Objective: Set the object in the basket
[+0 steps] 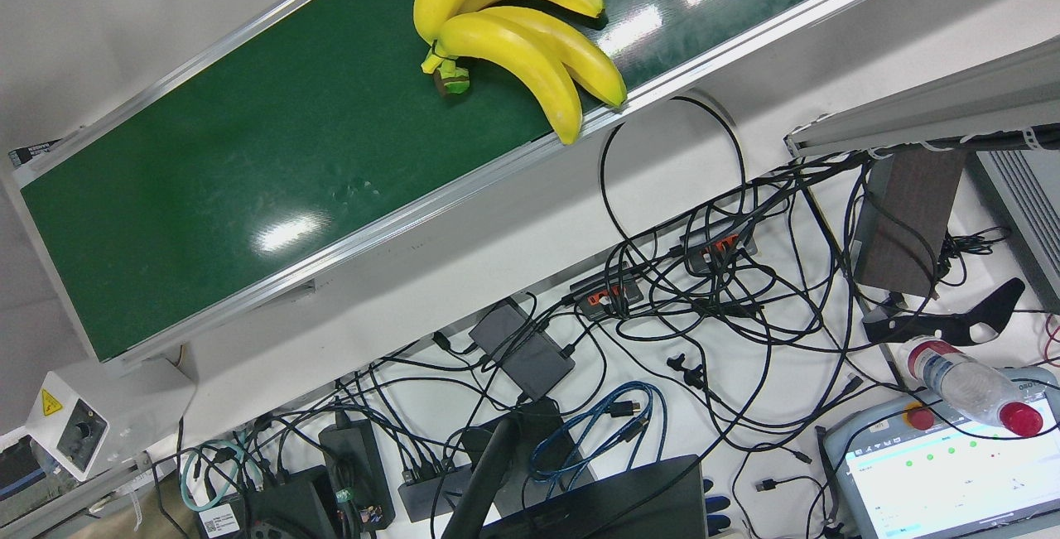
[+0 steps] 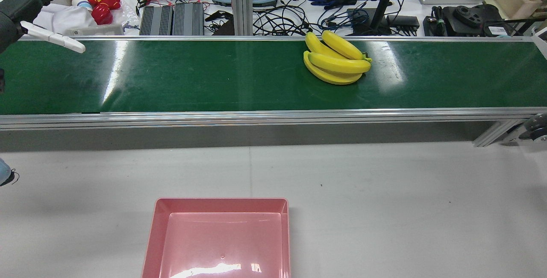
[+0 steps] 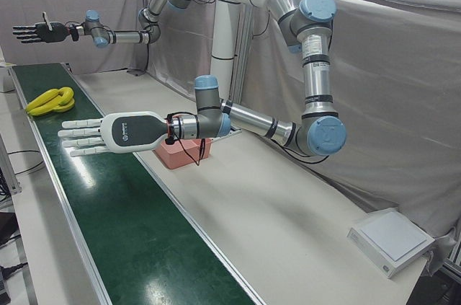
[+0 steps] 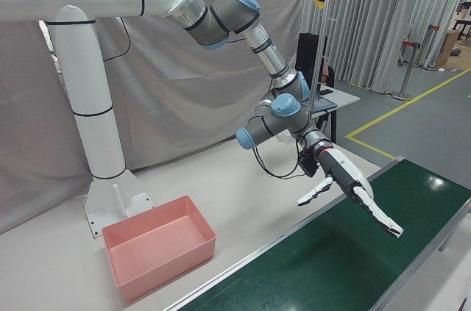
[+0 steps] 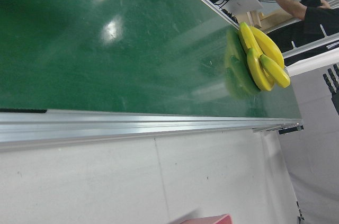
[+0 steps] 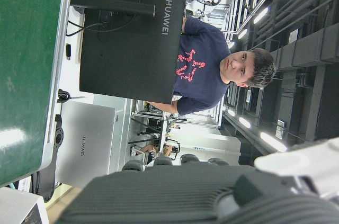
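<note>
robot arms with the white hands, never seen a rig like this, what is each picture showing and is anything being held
This is one station seen by six cameras at the same moment. Two robot arms on a shared white pedestal each end in a human-like hand. The left hand hovers flat and open over a green conveyor belt. The right hand is raised at the far end, also open. Neither holds anything.

A bunch of yellow bananas lies on the belt. An empty pink basket sits on the white table nearer the robot.

The rear view looks down on the belt and the basket. The front view looks down on the belt and the cable-strewn desk beyond. Two corner views show the arms. Each hand also carries its own camera, with the picture turned sideways.
</note>
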Tool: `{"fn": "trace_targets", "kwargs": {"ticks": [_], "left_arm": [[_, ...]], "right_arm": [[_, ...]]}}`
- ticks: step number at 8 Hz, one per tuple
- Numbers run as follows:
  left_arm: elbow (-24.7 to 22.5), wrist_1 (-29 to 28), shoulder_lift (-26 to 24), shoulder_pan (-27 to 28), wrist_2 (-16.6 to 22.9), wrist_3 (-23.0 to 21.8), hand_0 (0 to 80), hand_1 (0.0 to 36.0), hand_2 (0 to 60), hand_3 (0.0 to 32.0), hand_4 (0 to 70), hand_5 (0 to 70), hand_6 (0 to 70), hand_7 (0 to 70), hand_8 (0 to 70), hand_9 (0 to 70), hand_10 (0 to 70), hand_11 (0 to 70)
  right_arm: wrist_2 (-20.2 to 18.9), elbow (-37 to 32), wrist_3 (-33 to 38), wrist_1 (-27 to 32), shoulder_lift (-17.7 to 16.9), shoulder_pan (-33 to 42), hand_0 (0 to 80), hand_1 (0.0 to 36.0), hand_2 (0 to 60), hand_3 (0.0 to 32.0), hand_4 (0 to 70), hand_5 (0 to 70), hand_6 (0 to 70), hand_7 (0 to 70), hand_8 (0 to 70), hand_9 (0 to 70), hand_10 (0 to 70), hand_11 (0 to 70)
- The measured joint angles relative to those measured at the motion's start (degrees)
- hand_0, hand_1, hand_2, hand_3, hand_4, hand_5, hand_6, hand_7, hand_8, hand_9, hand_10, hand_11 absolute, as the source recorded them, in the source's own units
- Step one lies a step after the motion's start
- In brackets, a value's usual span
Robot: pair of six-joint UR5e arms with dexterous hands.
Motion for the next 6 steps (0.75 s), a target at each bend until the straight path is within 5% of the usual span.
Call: {"fn": "trace_targets", "kwargs": {"ticks": [3, 5, 6], "left_arm": [[-0.2, 1.6, -0.8, -0.1, 0.2, 0.2, 60.3, 22.3, 0.0, 2.8, 3.6, 0.0, 0.0, 0.0, 1.2, 3.5, 0.0, 2.8], [-2.9, 6.6, -3.1, 0.2, 0.3, 2.4, 60.4, 23.0, 0.0, 0.6, 4.3, 0.0, 0.0, 0.0, 1.4, 3.7, 0.0, 2.2], [-5.2, 9.6, -4.4, 0.4, 0.3, 5.4, 62.2, 24.2, 0.0, 3.8, 1.9, 0.0, 0.0, 0.0, 1.2, 3.5, 0.0, 1.8]], "right_arm": [[0.0, 0.1, 0.0, 0.0, 0.0, 0.1, 0.0, 0.0, 0.0, 0.0, 0.0, 0.0, 0.0, 0.0, 0.0, 0.0, 0.0, 0.0], [0.0, 0.1, 0.0, 0.0, 0.0, 0.1, 0.0, 0.0, 0.0, 0.0, 0.0, 0.0, 0.0, 0.0, 0.0, 0.0, 0.0, 0.0], [0.0, 0.1, 0.0, 0.0, 0.0, 0.1, 0.0, 0.0, 0.0, 0.0, 0.0, 0.0, 0.0, 0.0, 0.0, 0.0, 0.0, 0.0]]}}
